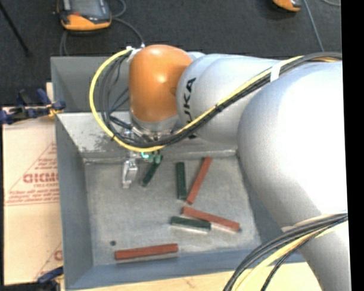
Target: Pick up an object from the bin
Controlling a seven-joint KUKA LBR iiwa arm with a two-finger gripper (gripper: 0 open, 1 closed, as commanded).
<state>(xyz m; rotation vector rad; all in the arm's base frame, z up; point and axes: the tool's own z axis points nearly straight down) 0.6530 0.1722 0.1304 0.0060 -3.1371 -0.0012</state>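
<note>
Evidently early in the task: no object can be seen lifted clear of the bin (73,193).
Camera view: the gripper (139,172) hangs low at the upper left of the floor, with a dark green stick (149,171) tilted right beside it. Whether it is apart, together or clamped cannot be told. An upright green stick (181,181) and a long red stick (146,252) lie loose, so a sure grasp and the lift seem left.

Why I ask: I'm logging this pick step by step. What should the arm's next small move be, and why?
Probably a slight sideways nudge to centre on the slanted dark green stick, I'd judge. The gripper hangs low at the bin's back left with that stick right at its tip, partly hidden; the other sticks lie farther right and forward.
</note>
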